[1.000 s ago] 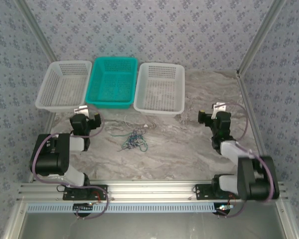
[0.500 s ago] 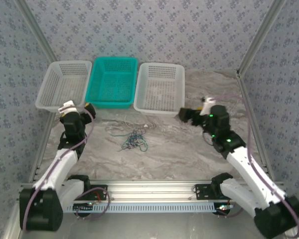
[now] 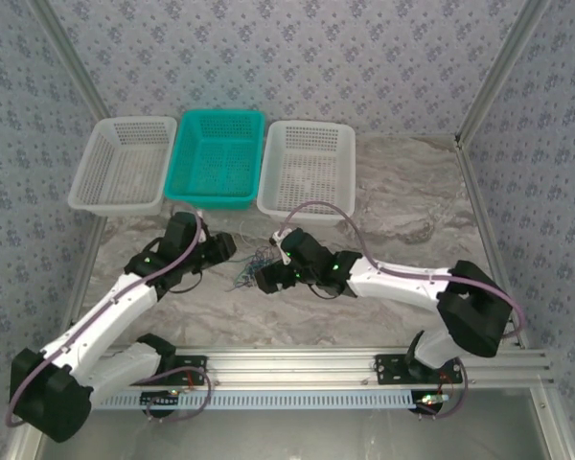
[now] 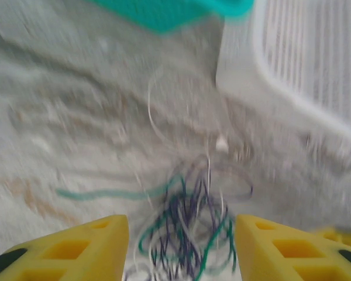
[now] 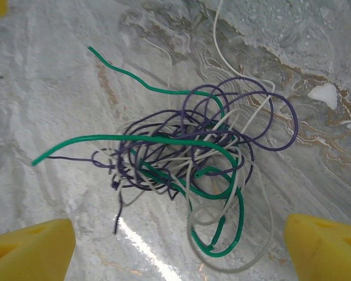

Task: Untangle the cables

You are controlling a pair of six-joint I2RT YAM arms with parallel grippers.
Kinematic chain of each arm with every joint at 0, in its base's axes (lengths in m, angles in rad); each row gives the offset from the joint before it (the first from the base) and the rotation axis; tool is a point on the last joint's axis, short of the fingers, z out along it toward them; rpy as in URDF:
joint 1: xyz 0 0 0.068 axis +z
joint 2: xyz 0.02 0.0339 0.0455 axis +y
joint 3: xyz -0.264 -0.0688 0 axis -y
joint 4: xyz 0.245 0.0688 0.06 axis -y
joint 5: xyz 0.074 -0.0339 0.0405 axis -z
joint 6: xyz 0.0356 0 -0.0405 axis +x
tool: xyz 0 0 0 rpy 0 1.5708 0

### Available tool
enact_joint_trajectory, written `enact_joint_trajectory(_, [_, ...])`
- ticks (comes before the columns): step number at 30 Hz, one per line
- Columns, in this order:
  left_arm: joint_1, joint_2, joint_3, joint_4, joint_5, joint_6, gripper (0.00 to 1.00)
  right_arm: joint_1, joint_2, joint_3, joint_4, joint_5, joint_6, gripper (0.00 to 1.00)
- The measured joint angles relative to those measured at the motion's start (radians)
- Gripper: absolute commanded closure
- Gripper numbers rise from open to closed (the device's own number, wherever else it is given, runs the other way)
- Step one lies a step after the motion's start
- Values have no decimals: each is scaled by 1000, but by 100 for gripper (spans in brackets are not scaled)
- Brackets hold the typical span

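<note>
**Cable knot sitting mid-table, both grippers right up on it**

The cables are one loose tangle lying on the marble table. They sit near the middle, a bit in front of where the teal basket meets the right white basket. The right wrist view is nice and sharp. It shows green, purple and pale strands looped through each other, with two green ends poking out toward the left. A pale strand wanders off toward the top, and a small white blob lies on the table near it. Can't tell what that is.

The left gripper sits just beside the bundle on its left. Its yellow fingers are about half open, with the tangle showing in the gap between them and nothing pinched. That view is pretty blurry though.

The right gripper is low over the near right edge of the bundle. Its fingers are wide apart, one at each bottom corner of its own view, with the wires lying free between them.

The left white basket is at the back left, well apart from the cables.
</note>
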Motion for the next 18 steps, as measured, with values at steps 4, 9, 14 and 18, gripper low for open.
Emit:
enact_joint_trajectory(4, [-27,64,3,-45,80,24,49,-8,38,0,21,-1,-7,8])
enact_joint_trajectory(9, [-62,191,16,-52,129,63,63,-25,78,0,50,-12,-6,9])
enact_joint_trajectory(14, [-90,262,35,-46,129,80,100,-35,143,14,80,-15,0,16])
enact_joint_trajectory(18, [-96,259,36,-26,130,79,100,-43,179,21,93,-16,11,36])
